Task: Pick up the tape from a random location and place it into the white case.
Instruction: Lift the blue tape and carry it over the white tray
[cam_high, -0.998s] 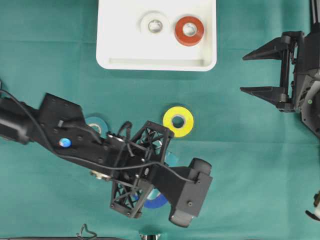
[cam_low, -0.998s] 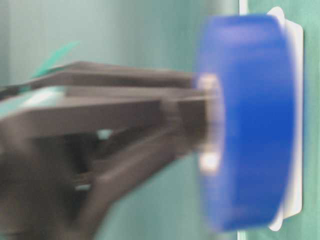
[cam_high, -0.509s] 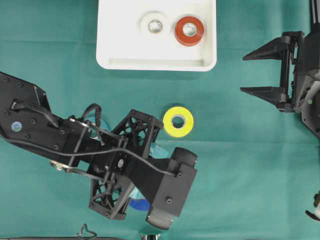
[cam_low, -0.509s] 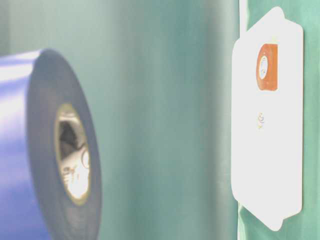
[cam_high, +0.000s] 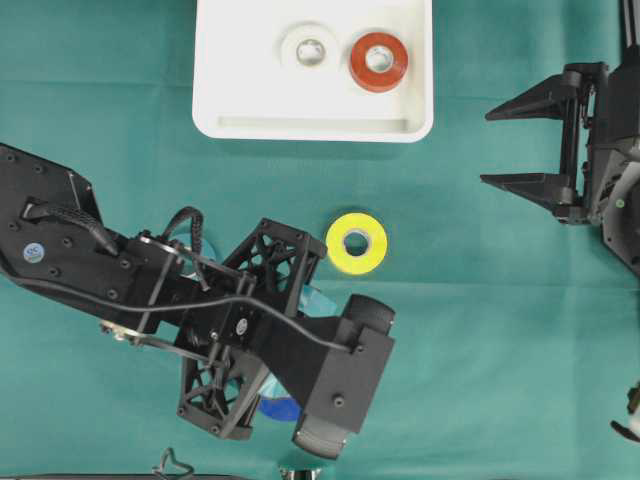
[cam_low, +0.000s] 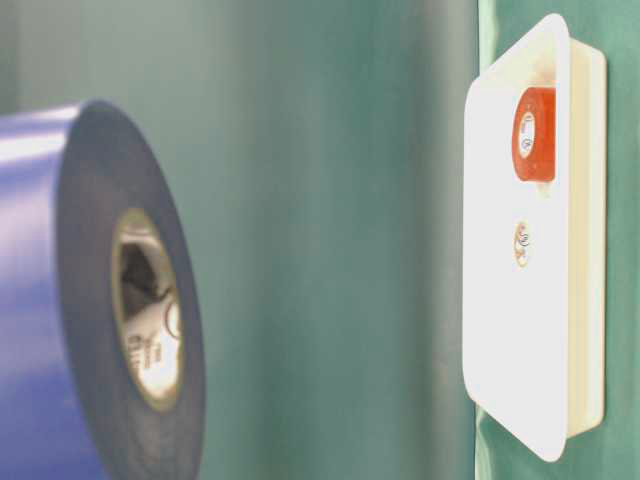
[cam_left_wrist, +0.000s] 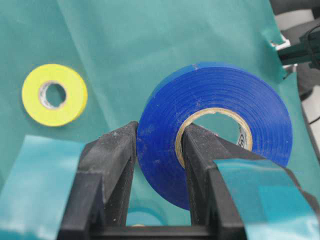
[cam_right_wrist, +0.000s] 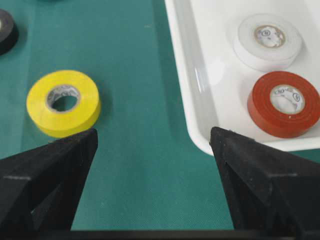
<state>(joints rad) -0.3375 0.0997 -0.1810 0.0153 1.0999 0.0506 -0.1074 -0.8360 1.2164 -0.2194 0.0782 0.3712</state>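
My left gripper (cam_left_wrist: 159, 132) is shut on a blue tape roll (cam_left_wrist: 215, 130): one finger is through the core and the other is on the outer face. The roll is held flat above the green cloth. In the overhead view only an edge of this blue tape roll (cam_high: 278, 408) shows beneath the left arm, near the front edge. It fills the left of the table-level view as a blurred blue tape roll (cam_low: 90, 300). The white case (cam_high: 310, 128) lies at the back centre. At the right, my right gripper (cam_high: 487, 148) hangs open and empty, and its wrist view shows the right gripper (cam_right_wrist: 152, 137) over bare cloth beside the white case (cam_right_wrist: 192, 100).
A white roll (cam_high: 310, 47) and a red roll (cam_high: 378, 61) lie in the case. A yellow roll (cam_high: 356, 242) lies on the cloth just right of the left arm. A black roll (cam_right_wrist: 6, 30) shows at a far corner. A pale blue roll (cam_left_wrist: 142, 218) lies under the left gripper.
A second ago the left arm moved up, carrying the blue roll. It has held still for the last half second. The right arm has not moved.
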